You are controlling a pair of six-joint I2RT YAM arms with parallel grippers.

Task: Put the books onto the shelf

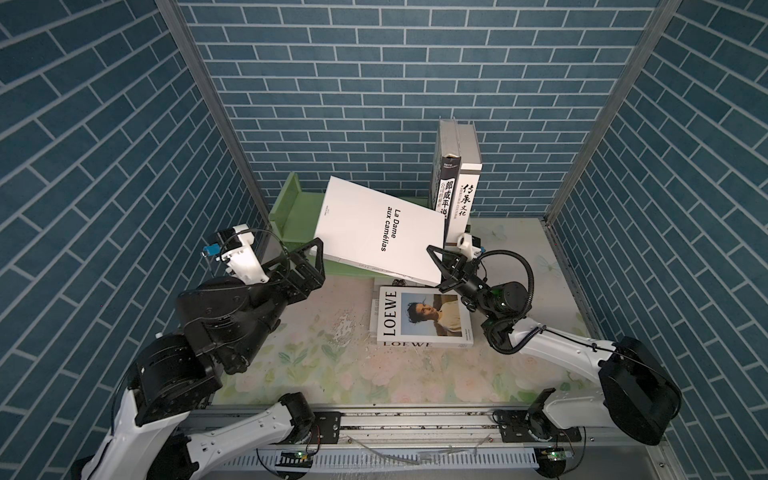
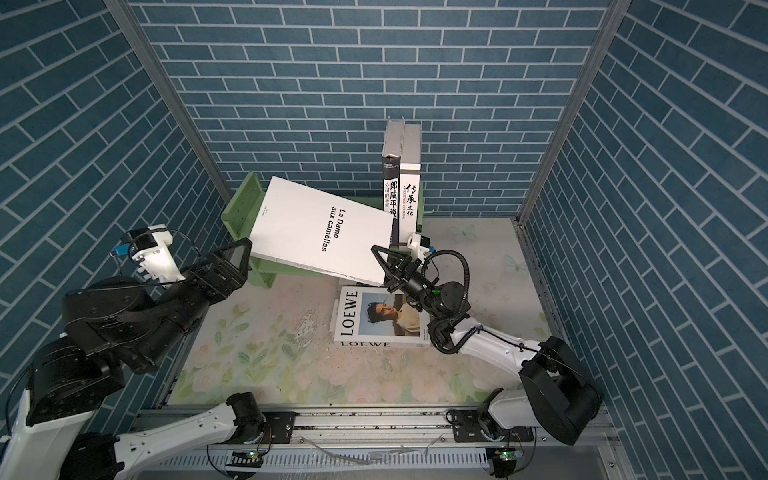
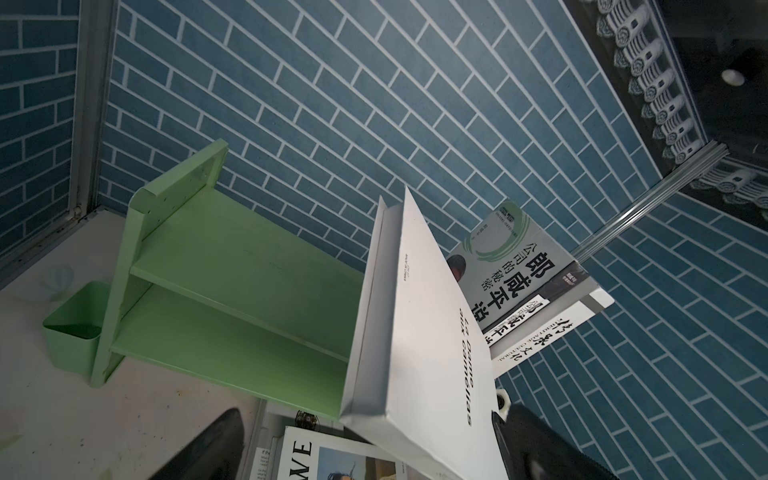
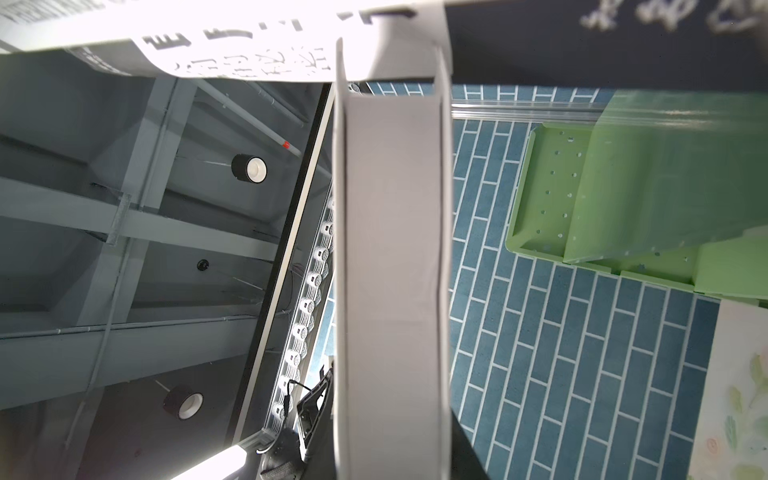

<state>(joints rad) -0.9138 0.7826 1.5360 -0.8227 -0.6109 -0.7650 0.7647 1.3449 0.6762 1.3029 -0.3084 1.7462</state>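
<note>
A white book (image 1: 382, 228) (image 2: 320, 232) titled "La Dame aux camélias" hangs tilted in front of the green shelf (image 1: 291, 208) (image 2: 243, 203). My right gripper (image 1: 436, 268) (image 2: 380, 266) is shut on its near right corner; in the right wrist view the book's edge (image 4: 392, 249) runs up between the jaws. My left gripper (image 1: 309, 259) (image 2: 239, 257) stands open at the book's near left corner, its fingers (image 3: 212, 444) apart from the cover. Two books (image 1: 461, 187) (image 2: 401, 187) stand upright on the shelf's right end. A LOEWE book (image 1: 419, 318) (image 2: 382, 318) lies flat on the table.
A small green bin (image 3: 75, 328) hangs on the shelf's left side. Blue brick-pattern walls (image 1: 374, 83) enclose the table on three sides, with metal posts (image 1: 216, 104) at the back corners. An aluminium rail (image 1: 415, 419) runs along the front edge.
</note>
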